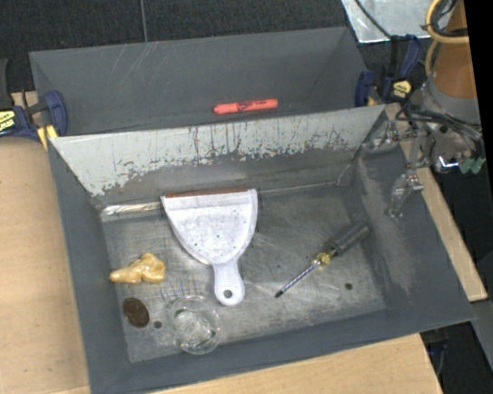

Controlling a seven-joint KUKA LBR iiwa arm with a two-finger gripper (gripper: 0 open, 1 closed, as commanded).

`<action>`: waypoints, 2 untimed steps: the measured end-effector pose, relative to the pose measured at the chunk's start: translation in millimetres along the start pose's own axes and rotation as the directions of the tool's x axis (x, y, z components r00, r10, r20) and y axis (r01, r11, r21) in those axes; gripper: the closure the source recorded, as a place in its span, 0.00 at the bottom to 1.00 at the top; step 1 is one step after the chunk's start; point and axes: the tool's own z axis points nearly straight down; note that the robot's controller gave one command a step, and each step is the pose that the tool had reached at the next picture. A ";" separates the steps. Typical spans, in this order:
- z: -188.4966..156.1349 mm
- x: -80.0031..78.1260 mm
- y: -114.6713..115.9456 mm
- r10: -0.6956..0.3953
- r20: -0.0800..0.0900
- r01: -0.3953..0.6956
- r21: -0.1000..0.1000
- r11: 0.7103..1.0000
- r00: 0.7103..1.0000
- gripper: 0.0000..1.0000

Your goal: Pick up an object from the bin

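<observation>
**Gripper at the bin's right wall, apart from every item**

The gripper (401,188) hangs over the right sloping wall of the grey metal bin (210,77), at the upper right corner of the floor. Whether it is wide or narrow cannot be told from this angle.

The thing nearest to it is a slim screwdriver with a black handle and a thin metal shaft (323,259). It lies flat on the right half of the floor, slanted, with its handle end pointing up towards the gripper. It is clear of the gripper and touches no other item.

A white plastic dustpan with a short holed handle (213,226) fills the middle of the floor, left of the screwdriver. Farther left lie a lumpy yellow-tan piece (138,271) and, just below it, a small round brown disc (135,312). A clear, see-through cup (195,328) sits by the front wall, near the dustpan's handle. A red marker-like stick (246,106) rests high on the back wall.
</observation>
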 end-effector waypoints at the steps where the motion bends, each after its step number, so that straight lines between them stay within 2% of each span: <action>1: -4.4 -1.0 0.8 -0.003 0.007 0.003 0.001 1.000 1.000 0.00; 2: 46.0 1.6 9.9 -0.077 0.012 0.077 0.003 0.997 0.997 0.00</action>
